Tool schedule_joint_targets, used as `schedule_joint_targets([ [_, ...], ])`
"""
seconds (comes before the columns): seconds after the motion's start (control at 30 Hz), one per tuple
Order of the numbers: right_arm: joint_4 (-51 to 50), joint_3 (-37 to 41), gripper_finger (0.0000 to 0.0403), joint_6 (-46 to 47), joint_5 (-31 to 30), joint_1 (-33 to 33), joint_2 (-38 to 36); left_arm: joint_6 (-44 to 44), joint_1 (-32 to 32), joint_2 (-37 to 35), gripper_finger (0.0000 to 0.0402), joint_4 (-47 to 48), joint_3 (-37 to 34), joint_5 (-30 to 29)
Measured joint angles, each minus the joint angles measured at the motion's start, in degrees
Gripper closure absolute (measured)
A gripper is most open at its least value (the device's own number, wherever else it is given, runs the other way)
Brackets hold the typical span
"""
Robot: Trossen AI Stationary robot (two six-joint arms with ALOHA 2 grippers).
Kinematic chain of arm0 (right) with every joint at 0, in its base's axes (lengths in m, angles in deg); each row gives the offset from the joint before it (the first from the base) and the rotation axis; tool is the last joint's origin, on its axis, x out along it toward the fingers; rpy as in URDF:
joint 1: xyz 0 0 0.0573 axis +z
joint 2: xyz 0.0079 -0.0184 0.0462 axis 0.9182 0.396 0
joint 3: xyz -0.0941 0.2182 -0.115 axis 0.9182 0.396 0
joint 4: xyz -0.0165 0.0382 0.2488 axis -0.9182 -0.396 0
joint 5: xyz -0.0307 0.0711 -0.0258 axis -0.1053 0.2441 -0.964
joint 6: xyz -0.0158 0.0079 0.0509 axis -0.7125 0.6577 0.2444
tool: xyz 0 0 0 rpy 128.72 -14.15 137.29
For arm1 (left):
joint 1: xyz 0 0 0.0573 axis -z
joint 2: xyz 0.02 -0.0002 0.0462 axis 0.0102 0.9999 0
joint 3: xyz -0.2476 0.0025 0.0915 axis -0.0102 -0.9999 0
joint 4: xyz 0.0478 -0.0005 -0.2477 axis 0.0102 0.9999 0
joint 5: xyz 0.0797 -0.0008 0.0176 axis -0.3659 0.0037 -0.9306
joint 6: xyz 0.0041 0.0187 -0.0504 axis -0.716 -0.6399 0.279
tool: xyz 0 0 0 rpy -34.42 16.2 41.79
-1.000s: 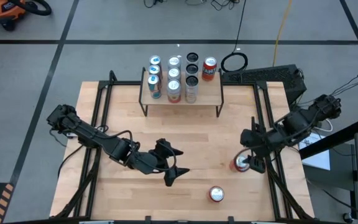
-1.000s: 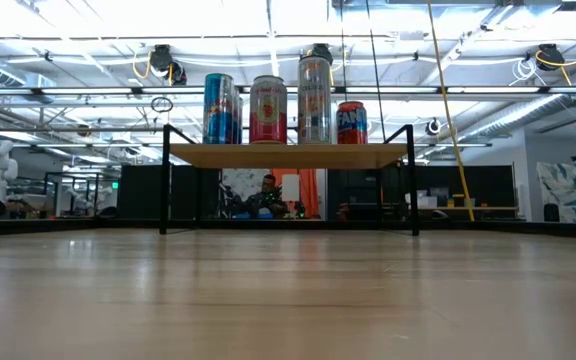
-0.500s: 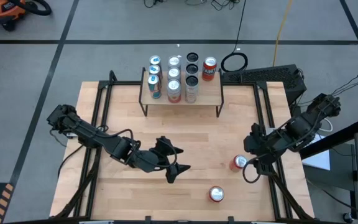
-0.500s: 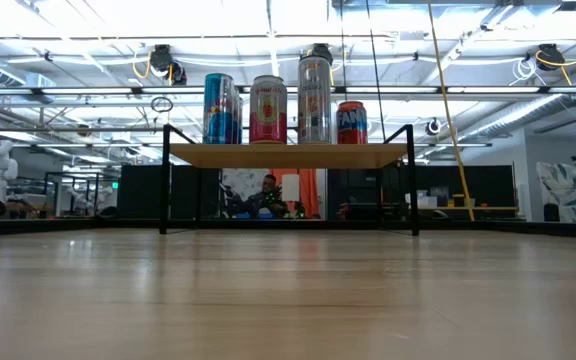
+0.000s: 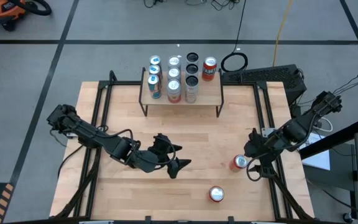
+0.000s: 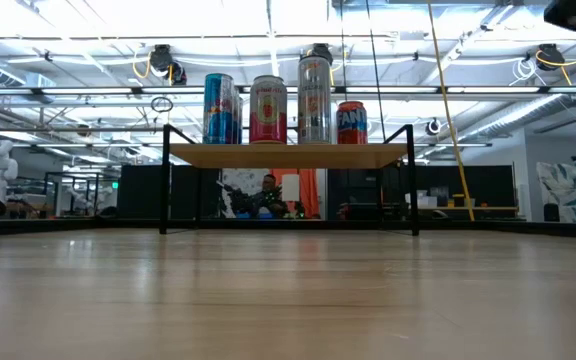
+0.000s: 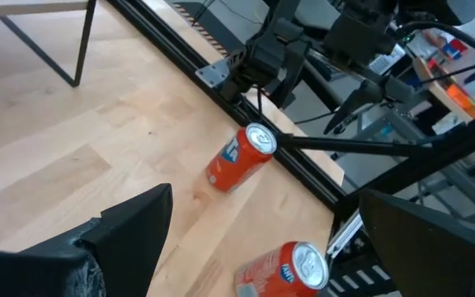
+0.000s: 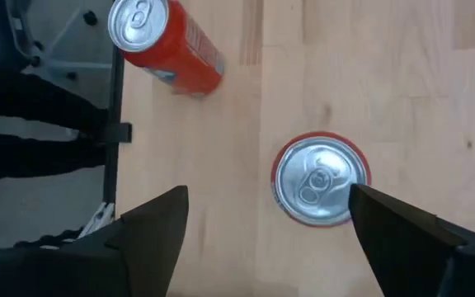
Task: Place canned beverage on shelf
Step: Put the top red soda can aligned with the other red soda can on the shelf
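**Op:** Two grippers up, both wide open, nothing held. My right gripper hangs over the table's right side, fingers spread either side of an upright red can seen top-down. No contact that I can see. In the high view that can stands just inside the black right rail.

**Eng:** Left side?

**Op:** My left gripper sits high above the table's middle, jaws apart, pointing toward the right-hand cans. Bare wood all round it.

**Eng:** Second loose can?

**Op:** Red can near the front edge, between the two grippers and closer to the front than the first. Well apart from both grippers. Left wrist view shows it in the foreground and the other beyond it, close to the rail.

**Eng:** Shelf?

**Op:** Shelf is at the back of the table, centred, well apart from both arms. Cans crowd its left and middle. One orange can stands on the right at the back, with bare top in front of it. Low view: four cans along the top, open space under the shelf between its black legs.

**Eng:** Room to travel?

**Op:** Open tabletop from both grippers to the shelf front.
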Motion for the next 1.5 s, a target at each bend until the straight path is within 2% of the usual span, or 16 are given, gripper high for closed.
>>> schedule_joint_targets([
  [0.23, 4.81, 7.00, 0.0050, -2.11, -2.89, -0.21, -0.47, 0.02, 0.03, -0.02, 0.0008, 0.59, 0.00, -3.64],
  [0.47, 6.59, 9.48, 0.0037, -2.01, -3.58, -0.24, 1.31, 0.09, -0.37, -0.02, 0.0008, 0.52, 0.00, -4.35],
  [0.7, 6.97, 9.58, 0.0036, -0.08, -4.80, -0.67, 4.01, -0.29, -0.35, -0.03, 0.0008, 2.01, 0.00, -2.38],
  [1.2, 6.78, 9.58, 0.0038, -3.97, -3.89, -4.69, 12.69, -4.76, -0.27, -0.04, 0.0008, 1.94, 0.00, -2.10],
  [1.5, 6.84, 9.58, 0.0073, -6.28, -0.17, -7.47, 15.54, -4.88, 0.63, -0.02, 0.0008, 2.26, 0.00, -1.55],
])
